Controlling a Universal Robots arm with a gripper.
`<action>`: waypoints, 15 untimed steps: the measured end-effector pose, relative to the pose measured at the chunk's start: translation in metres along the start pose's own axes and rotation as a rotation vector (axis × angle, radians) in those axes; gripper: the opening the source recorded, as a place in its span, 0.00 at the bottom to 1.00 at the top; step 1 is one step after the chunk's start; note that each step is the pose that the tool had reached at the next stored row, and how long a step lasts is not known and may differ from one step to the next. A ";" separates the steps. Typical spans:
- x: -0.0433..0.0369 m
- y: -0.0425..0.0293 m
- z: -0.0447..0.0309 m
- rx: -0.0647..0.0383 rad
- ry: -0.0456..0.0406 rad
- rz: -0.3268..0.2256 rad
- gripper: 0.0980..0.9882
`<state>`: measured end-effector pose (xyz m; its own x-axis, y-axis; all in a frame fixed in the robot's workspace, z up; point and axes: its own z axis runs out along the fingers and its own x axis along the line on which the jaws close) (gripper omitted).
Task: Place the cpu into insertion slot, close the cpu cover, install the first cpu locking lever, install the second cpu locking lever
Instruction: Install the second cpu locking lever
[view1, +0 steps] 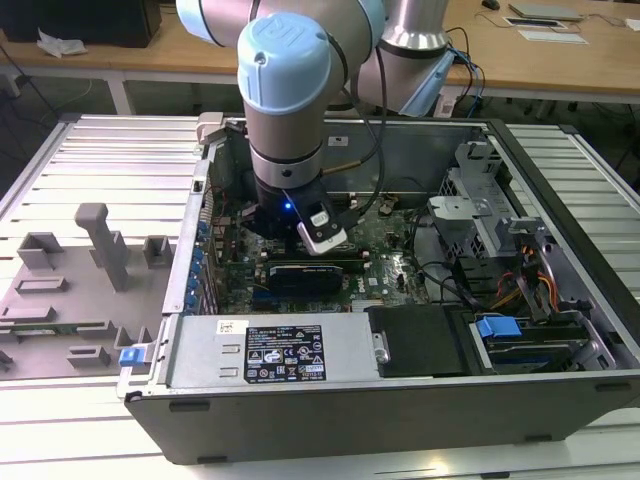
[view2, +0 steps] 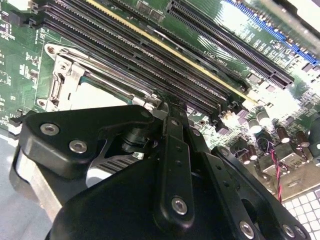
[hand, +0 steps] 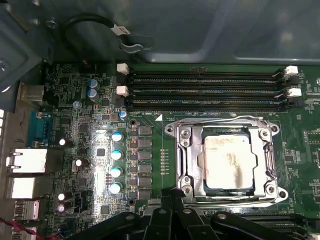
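Note:
In the first wrist view the cpu (hand: 227, 162) lies flat in the insertion slot (hand: 225, 190), silvery face up. The cpu cover (hand: 265, 150) is down over it, framing the chip. A wire locking lever (hand: 220, 119) runs along the cover's far edge. My gripper (hand: 171, 196) is shut, its black fingertips together at the socket's near edge by one corner. In the second wrist view the gripper (view2: 165, 107) tip sits just beside the cover (view2: 67, 75) and the cpu (view2: 97, 94). In the exterior view the arm's wrist (view1: 290, 215) reaches down into the computer case (view1: 400, 400).
Long black memory slots (hand: 205, 90) with white clips run beside the socket. Capacitors (hand: 116, 160) and rear port blocks (hand: 27, 160) stand on the board. A black expansion card (view1: 310, 272), drive bays (view1: 520, 330) and cables crowd the case. Grey fixtures (view1: 100, 250) sit on the table.

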<state>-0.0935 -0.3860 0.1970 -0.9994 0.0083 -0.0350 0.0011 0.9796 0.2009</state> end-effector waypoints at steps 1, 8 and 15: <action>0.0000 0.0000 0.0000 0.002 -0.0001 0.000 0.01; -0.0003 0.0024 -0.0107 0.011 -0.0003 0.000 0.01; -0.0192 0.0030 -0.0182 0.011 -0.0004 0.000 0.01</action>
<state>-0.0749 -0.3868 0.2161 -0.9993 0.0080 -0.0355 0.0011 0.9818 0.1897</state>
